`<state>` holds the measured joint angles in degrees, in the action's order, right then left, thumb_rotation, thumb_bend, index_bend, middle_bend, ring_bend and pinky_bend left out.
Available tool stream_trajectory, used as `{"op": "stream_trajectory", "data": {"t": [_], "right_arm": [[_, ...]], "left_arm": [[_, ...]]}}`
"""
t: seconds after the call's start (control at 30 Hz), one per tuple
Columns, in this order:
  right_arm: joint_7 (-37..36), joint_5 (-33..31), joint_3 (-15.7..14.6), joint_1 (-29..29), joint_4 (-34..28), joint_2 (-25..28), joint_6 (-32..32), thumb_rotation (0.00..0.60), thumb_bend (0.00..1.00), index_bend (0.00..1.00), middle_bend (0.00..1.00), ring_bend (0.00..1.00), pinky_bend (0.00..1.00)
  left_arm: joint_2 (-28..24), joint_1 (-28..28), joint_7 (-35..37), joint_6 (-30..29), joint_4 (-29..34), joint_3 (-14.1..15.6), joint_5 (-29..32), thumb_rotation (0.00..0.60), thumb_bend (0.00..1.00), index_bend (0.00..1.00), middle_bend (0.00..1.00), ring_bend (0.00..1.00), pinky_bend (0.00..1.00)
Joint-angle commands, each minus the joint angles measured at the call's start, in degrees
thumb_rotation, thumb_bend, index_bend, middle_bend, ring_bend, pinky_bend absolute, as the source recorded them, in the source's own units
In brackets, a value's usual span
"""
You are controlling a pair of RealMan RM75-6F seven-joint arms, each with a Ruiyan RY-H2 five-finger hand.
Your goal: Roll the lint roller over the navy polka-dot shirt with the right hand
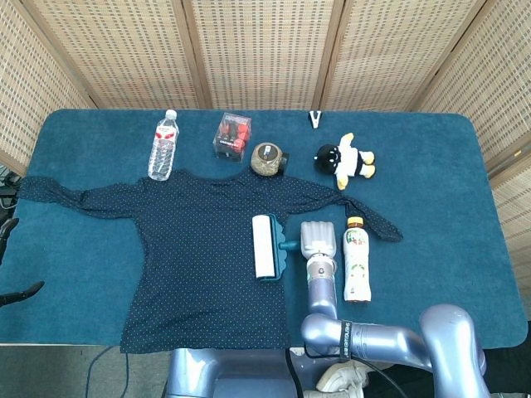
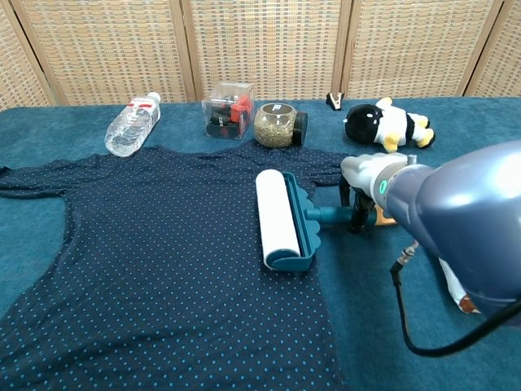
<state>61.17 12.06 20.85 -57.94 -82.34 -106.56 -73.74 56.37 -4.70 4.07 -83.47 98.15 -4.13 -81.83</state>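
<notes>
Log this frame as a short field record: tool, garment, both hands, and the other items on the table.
tool: lint roller, lying on the shirt, teal handle pointing to the robot's right
garment: navy polka-dot shirt, spread flat on the blue table
right hand: right hand grips the roller's handle
left hand: open above the table, at the left edge of the head view
other items: water bottle, clear box, jar, plush penguin, drink bottle
</notes>
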Motion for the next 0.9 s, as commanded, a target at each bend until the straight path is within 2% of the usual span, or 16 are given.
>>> {"op": "stream_trajectory", "data": {"t": [0.03,0.23,0.4,0.63,0.9], "right_arm": [[1.0,1.4,1.0,-0.5,-2.3,1.9,-0.3,0.600,0.90,0.72,1.00,1.00,1.00],[4.0,2.9,2.6,-3.1,-4.4,3.6,-1.7,0.600,0.89,0.72,1.00,1.00,1.00],[11.4,3.8,2.5,-8.4,-2.6,2.6,-2.7,0.600,0.89,0.73,1.00,1.00,1.00],[23.8,0.4,3.5,-17.3,1.5,-2.5,-4.8,0.600,0.89,0.73,1.00,1.00,1.00],[32.1,-0.6,3.6,-23.9,9.6,-8.6,-4.3,0.600,0.89,0.74,1.00,1.00,1.00]], "left_arm": [[-0.1,0.0,0.2,0.1,0.0,0.0,0.0,0.600,0.00,0.00,0.00,0.00,0.00],[-0.4,-0.1,1.0,0.2,-0.1,-0.1,0.2,0.600,0.00,0.00,0.00,0.00,0.00],[-0.6,-0.2,1.9,0.4,-0.2,-0.3,0.5,0.600,0.00,0.00,0.00,0.00,0.00],[-0.8,-1.1,3.2,2.7,-1.0,-0.6,1.7,0.600,0.00,0.00,0.00,0.00,0.00],[-1.1,-1.7,4.9,4.3,-1.8,-0.9,2.8,0.600,0.00,0.00,0.00,0.00,0.00]]}}
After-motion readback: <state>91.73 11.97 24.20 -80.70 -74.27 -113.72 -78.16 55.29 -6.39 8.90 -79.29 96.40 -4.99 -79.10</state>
